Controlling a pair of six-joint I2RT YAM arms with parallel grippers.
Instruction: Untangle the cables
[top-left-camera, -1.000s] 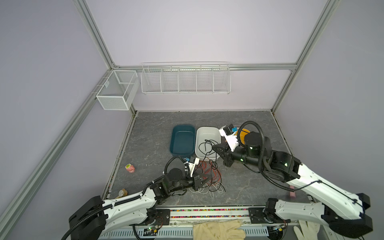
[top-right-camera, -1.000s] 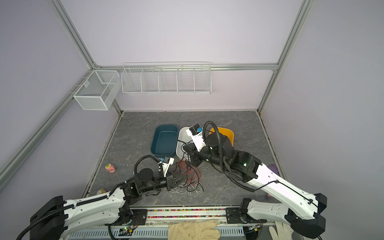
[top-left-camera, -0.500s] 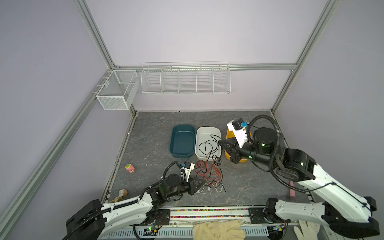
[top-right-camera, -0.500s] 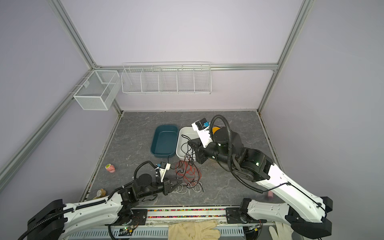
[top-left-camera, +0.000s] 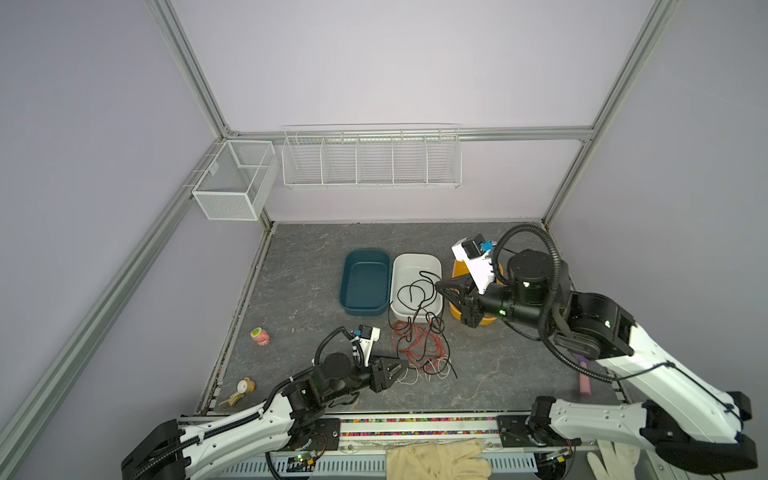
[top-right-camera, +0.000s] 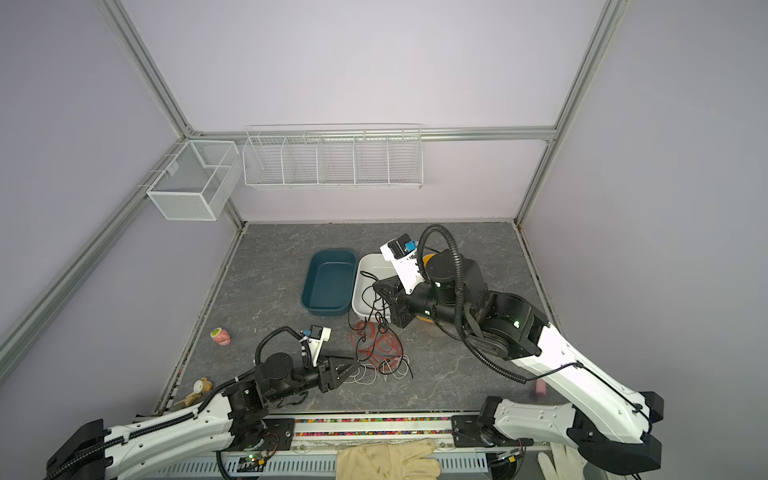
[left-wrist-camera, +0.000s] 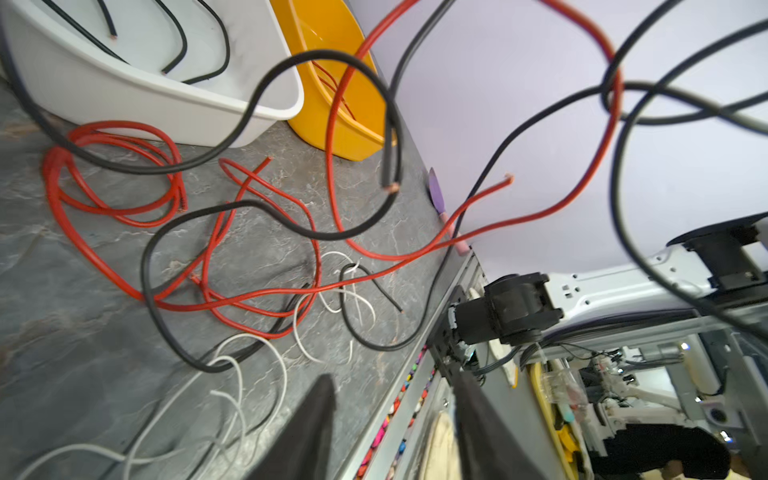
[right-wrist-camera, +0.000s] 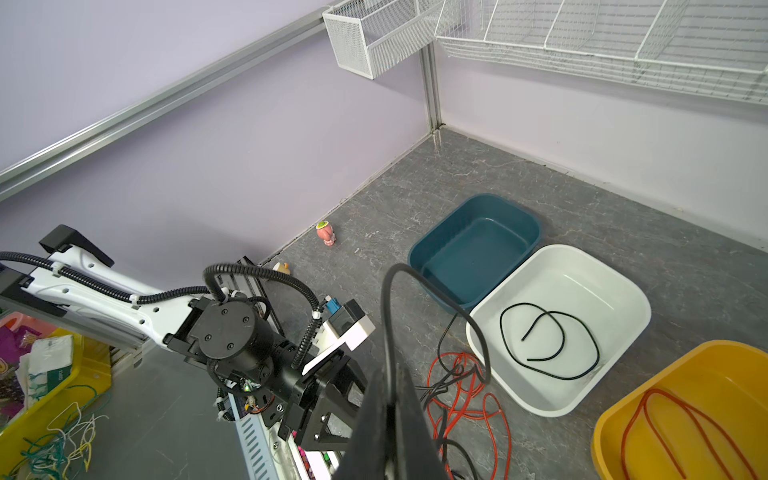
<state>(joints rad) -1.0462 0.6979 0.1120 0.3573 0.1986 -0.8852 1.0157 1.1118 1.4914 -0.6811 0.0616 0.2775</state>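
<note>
The cables lie as a red, black and white tangle on the grey table, in front of the white tub. My right gripper hangs above the tub's near corner, shut on a black cable that loops down into the tangle. In the right wrist view its jaws are pressed together on that strand. Low at the tangle's front left edge, my left gripper is open. Nothing is between its fingers in the left wrist view. White cables lie just ahead of it.
A black cable lies in the white tub. The orange tub holds a red cable. A blue tub stands to the left. A pink toy and a small figure lie near the left wall.
My left gripper was shut at the tangle's edge and now stands open, drawn back a little. The right arm has risen with the black cable still in its jaws.
</note>
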